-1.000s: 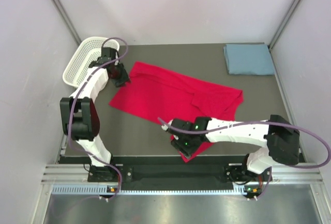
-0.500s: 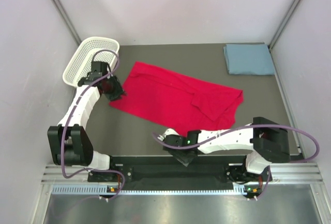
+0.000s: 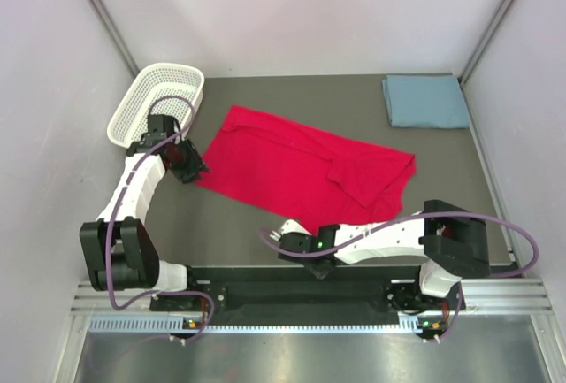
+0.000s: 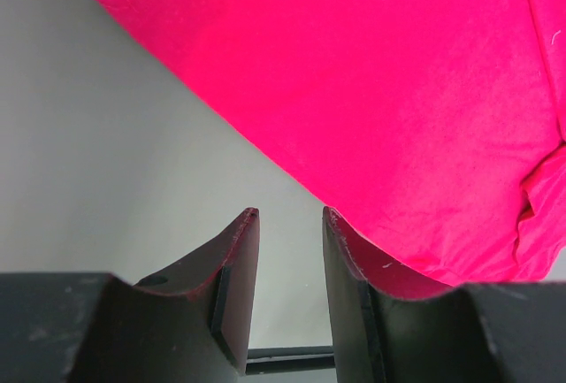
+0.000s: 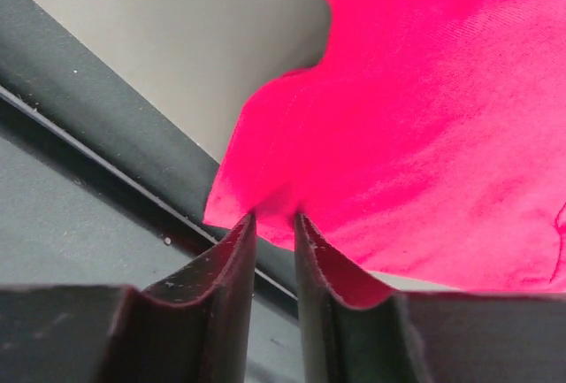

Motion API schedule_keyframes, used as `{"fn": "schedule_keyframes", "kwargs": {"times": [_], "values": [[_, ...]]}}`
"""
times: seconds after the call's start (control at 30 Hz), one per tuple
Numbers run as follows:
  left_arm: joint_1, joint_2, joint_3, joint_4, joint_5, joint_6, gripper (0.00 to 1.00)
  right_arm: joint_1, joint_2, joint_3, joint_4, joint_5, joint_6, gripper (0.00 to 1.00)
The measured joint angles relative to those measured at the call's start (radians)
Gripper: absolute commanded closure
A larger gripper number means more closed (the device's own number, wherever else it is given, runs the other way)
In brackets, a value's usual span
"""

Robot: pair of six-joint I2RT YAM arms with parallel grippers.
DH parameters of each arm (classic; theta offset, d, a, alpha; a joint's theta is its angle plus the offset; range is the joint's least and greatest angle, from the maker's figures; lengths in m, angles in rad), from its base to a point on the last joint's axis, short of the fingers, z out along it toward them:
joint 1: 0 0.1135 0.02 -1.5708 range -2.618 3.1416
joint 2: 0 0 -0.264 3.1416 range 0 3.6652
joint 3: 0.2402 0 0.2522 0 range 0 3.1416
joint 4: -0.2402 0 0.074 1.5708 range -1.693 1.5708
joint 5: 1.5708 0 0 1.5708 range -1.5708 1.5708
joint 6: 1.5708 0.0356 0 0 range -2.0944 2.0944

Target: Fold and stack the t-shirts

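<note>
Red t-shirt (image 3: 292, 157): spread flat on the grey surface (image 3: 243, 224), just right of the white mesh basket (image 3: 133, 104) and a little nearer the arms.
Edges: its left hem runs straight, just beside the basket but apart from it. The corner at the right pincer lies over the black edge strip (image 5: 97, 118).
Blue-grey t-shirt (image 3: 425, 101): folded, well apart from the basket, at the opposite far corner.
Open room: grey surface shows from the basket along the far wall to that shirt.
Left pincer (image 3: 188, 169): just nearer than the basket, at the red hem, jaws half apart, nothing between them.
Right pincer (image 3: 316, 265): well apart from the basket, fingertips (image 5: 245, 225) almost together, pinching the red corner.
Arms: the left is folded at the elbow and reaches toward the basket. The right lies low along the strip.
</note>
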Motion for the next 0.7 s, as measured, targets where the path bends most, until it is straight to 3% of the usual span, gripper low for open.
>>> {"fn": "schedule_keyframes", "kwargs": {"times": [0.2, 0.53, 0.7], "values": [[0.021, -0.007, -0.003, 0.000, 0.000, 0.000, 0.57, 0.000, -0.008, -0.011, -0.002, 0.032, 0.002, 1.00], [0.034, -0.002, -0.039, 0.004, 0.023, -0.014, 0.55, -0.003, -0.039, -0.038, 0.021, 0.037, 0.029, 1.00], [0.038, 0.018, -0.039, 0.006, 0.022, -0.015, 0.49, -0.047, -0.105, -0.059, 0.016, 0.011, 0.039, 1.00]]}}
